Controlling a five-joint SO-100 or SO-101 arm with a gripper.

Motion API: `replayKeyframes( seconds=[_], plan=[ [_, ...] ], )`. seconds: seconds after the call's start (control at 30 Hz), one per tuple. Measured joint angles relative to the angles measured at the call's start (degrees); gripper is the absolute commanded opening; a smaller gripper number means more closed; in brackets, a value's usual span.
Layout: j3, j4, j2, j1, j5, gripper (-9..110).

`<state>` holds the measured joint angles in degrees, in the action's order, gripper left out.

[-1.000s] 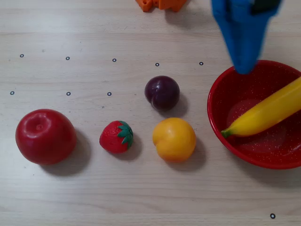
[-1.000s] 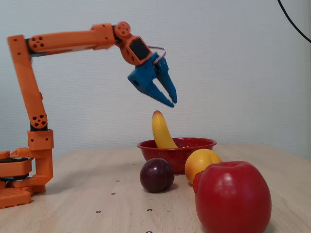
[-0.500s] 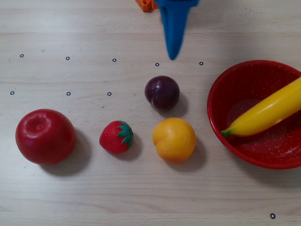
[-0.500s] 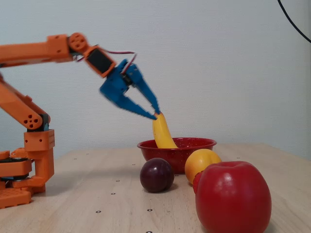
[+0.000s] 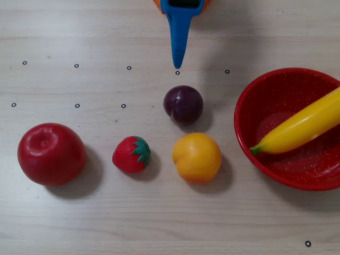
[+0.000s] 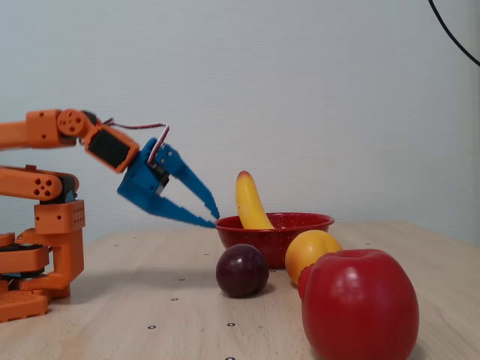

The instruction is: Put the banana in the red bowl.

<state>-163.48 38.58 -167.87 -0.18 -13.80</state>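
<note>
The yellow banana (image 5: 303,125) lies in the red bowl (image 5: 254,101) at the right of the overhead view, its green stem tip near the bowl's left wall and its other end over the right rim. In the fixed view the banana (image 6: 250,199) leans up out of the red bowl (image 6: 300,231). My blue gripper (image 6: 211,217) hangs nearly shut and empty in the air, left of the bowl and apart from it. In the overhead view the gripper (image 5: 178,62) points down from the top edge, above the plum.
A dark plum (image 5: 183,104), an orange-yellow fruit (image 5: 196,157), a strawberry (image 5: 132,154) and a red apple (image 5: 51,153) sit on the wooden table. The orange arm base (image 6: 46,255) stands at the left of the fixed view.
My gripper has swung away from above the bowl, moving left in the overhead view and lower and back toward the base. The banana has stayed in the bowl.
</note>
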Motion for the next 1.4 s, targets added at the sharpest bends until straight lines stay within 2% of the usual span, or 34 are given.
replayKeyframes(
  seconds=[0.4,0.57,0.93,1.13,1.4],
  plan=[
    [-14.06,-6.06,-15.56,0.35,-0.79,0],
    [-14.41,-2.11,-16.35,0.35,-0.44,0],
    [-14.41,5.1,-16.35,0.53,10.46,0],
    [-14.41,11.25,-16.35,2.11,11.51,0],
    [-14.41,11.51,-16.35,2.02,12.48,0]
  ],
)
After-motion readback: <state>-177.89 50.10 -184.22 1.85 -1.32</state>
